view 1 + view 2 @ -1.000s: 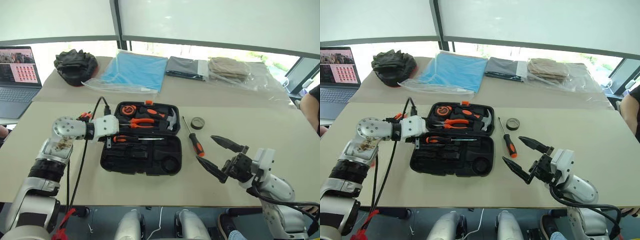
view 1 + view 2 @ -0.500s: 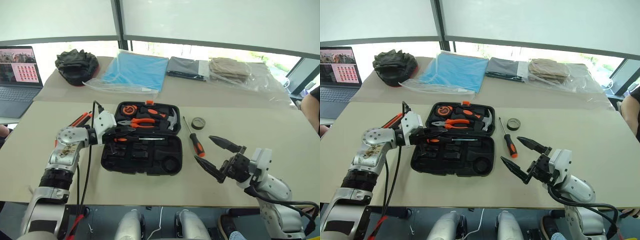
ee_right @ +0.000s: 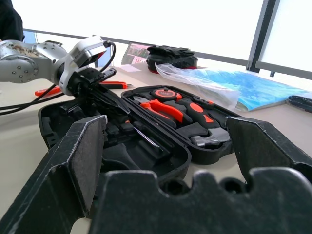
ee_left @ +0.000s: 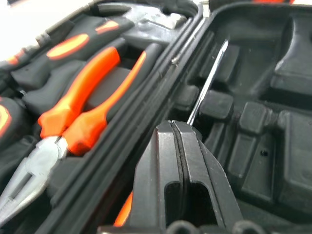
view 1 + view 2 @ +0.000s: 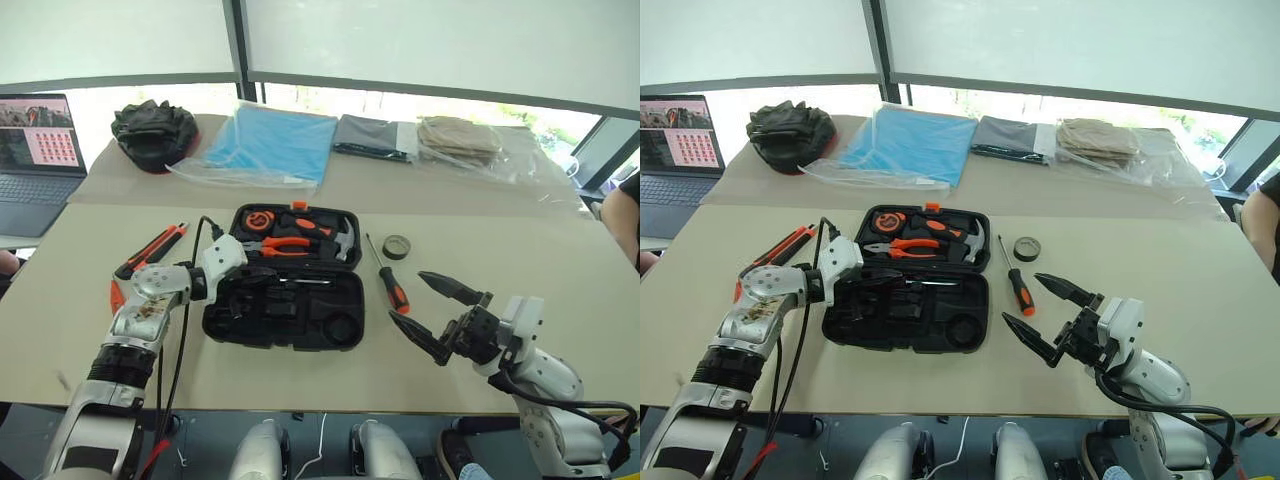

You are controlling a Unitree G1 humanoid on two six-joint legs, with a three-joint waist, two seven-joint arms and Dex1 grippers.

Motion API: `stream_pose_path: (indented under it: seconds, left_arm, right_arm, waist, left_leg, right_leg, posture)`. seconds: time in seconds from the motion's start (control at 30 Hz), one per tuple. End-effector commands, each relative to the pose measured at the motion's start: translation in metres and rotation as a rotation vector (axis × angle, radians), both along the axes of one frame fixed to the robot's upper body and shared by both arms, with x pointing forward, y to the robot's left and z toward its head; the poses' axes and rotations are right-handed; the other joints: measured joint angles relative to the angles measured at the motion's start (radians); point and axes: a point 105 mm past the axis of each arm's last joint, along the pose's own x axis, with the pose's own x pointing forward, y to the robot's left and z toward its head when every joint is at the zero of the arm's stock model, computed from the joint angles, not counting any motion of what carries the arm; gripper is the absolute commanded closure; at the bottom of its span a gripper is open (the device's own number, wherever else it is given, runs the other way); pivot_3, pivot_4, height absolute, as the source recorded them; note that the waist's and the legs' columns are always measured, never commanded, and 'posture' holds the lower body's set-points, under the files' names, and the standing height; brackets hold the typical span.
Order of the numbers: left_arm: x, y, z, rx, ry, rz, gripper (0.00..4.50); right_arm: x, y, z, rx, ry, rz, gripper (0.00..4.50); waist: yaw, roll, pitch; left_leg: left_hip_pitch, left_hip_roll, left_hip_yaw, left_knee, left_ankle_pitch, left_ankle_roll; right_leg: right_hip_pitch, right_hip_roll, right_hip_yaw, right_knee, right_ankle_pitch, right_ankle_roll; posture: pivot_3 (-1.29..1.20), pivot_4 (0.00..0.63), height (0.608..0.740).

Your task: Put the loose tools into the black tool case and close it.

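The left gripper (image 5: 862,283), fingers pressed together with nothing plainly held, pokes into the near half of the open black tool case (image 5: 940,345), beside a screwdriver (image 4: 207,83) lying in its slot. At twelve o'clock, the far half holds pliers (image 5: 902,246) and a hammer (image 5: 970,240). At three o'clock of the case, a second screwdriver (image 5: 1016,281) and a tape roll (image 5: 1026,247) lie loose on the table (image 5: 1140,255). At nine o'clock, a utility knife (image 5: 777,253) also waits. The right gripper (image 5: 1048,318) hovers near the case's five o'clock corner, spread wide and empty. By this showing one tool is stowed, three remain, and the lid is unclosed
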Motion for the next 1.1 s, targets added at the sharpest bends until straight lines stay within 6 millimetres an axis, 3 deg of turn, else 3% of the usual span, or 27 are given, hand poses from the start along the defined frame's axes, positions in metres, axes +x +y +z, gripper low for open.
stream_pose_path:
  seconds: [0.03,0.1,0.23,0.3,0.37,0.47,0.6,0.67,0.77,0.83,0.97,1.1]
  left_arm:
    - [-0.009,0.0,-0.028,0.056,0.14,0.021,4.46]
    - [-0.012,-0.003,-0.028,0.05,0.138,0.014,4.46]
    - [-0.01,-0.001,0.0,-0.073,-0.022,0.027,4.46]
    - [-0.013,0.015,0.029,-0.219,-0.122,0.07,3.94]
    - [-0.021,0.041,0.044,-0.266,-0.15,0.124,3.41]
    - [-0.04,0.071,0.042,-0.217,-0.113,0.175,2.38]
    - [-0.08,0.094,0.047,-0.258,-0.12,0.079,0.88]
    - [-0.097,0.113,0.045,-0.239,-0.074,0.091,0.13]
    - [-0.11,0.125,0.046,-0.231,-0.014,0.082,0.02]
    - [-0.119,0.124,0.044,-0.208,0.058,0.034,0.02]
    - [-0.118,0.113,0.046,-0.221,0.084,-0.028,0.02]
    - [-0.116,0.092,0.041,-0.207,0.036,-0.113,0.02]
  right_arm:
    - [-0.001,-0.005,0.011,0.005,-0.048,-0.02,0.0]
    - [-0.002,-0.006,0.011,0.003,-0.047,-0.026,0.0]
    - [-0.006,-0.016,0.013,-0.006,-0.041,-0.081,0.0]
    - [-0.011,-0.028,0.013,-0.015,-0.031,-0.134,0.0]
    - [-0.02,-0.04,0.012,-0.032,-0.009,-0.177,0.0]
    - [-0.036,-0.056,0.007,-0.075,0.037,-0.218,0.0]
    - [-0.053,-0.071,-0.004,-0.131,0.102,-0.273,0.0]
    - [-0.054,-0.083,-0.019,-0.191,0.168,-0.369,0.0]
    - [-0.05,-0.093,-0.032,-0.271,0.217,-0.473,0.0]
    - [-0.04,-0.083,-0.025,-0.245,0.214,-0.453,0.0]
    - [0.003,-0.043,0.004,-0.207,0.255,-0.349,0.0]
    - [0.033,-0.017,-0.001,-0.334,0.418,-0.299,0.0]
  waist:
    - [0.0,0.004,-0.003]
    - [0.001,0.006,-0.006]
    - [0.0,0.008,-0.007]
    - [0.0,0.008,-0.007]
    - [-0.003,0.007,-0.006]
    - [-0.008,0.006,-0.006]
    - [-0.008,0.007,-0.006]
    - [-0.006,0.007,-0.006]
    - [-0.003,0.005,-0.006]
    - [0.0,0.006,-0.006]
    - [-0.008,0.009,-0.004]
    - [-0.002,0.007,-0.005]
  left_leg:
    - [0.0,0.0,0.0,0.0,0.0,0.0]
    - [0.0,0.0,0.0,0.0,0.0,0.0]
    - [0.0,0.0,0.0,0.0,0.0,0.0]
    - [0.0,0.0,0.0,0.0,0.0,0.0]
    - [-0.002,0.001,0.0,0.0,0.0,0.0]
    - [-0.002,0.001,0.0,-0.002,0.0,0.0]
    - [0.0,0.001,0.0,-0.004,0.0,-0.001]
    - [0.0,0.001,0.001,-0.004,-0.001,-0.001]
    - [0.0,0.001,0.001,-0.004,-0.004,-0.007]
    - [0.001,0.001,0.0,-0.004,-0.005,-0.009]
    - [0.001,0.0,0.002,-0.004,-0.005,-0.009]
    - [-0.002,0.001,0.0,-0.006,0.0,-0.003]
  right_leg:
    - [0.0,0.0,0.0,0.0,0.0,0.0]
    - [0.0,0.0,0.0,0.0,0.0,0.0]
    - [0.0,0.0,0.001,0.0,0.0,0.0]
    - [-0.001,0.0,0.001,0.0,0.0,0.0]
    - [-0.003,0.0,0.001,0.0,0.0,0.0]
    - [-0.003,0.0,0.0,0.0,-0.001,-0.001]
    - [-0.002,-0.004,0.0,-0.001,-0.003,-0.003]
    - [-0.002,-0.006,-0.001,-0.001,-0.007,-0.006]
    - [-0.004,-0.006,-0.002,-0.001,-0.009,-0.002]
    - [-0.006,-0.007,-0.002,-0.002,-0.01,-0.001]
    - [-0.008,-0.009,-0.001,-0.002,-0.008,-0.001]
    - [-0.008,-0.006,-0.003,-0.002,-0.004,-0.007]
  posture:
    - [0.0,0.15,0.74]
    - [0.0,0.15,0.74]
    - [0.0,0.15,0.74]
    - [0.0,0.15,0.74]
    - [0.0,0.15,0.74]
    - [0.0,0.15,0.74]
    - [0.0,0.15,0.74]
    - [0.0,0.15,0.74]
    - [0.0,0.15,0.74]
    - [0.0,0.15,0.74]
    - [0.0,0.15,0.74]
    - [0.0,0.15,0.74]
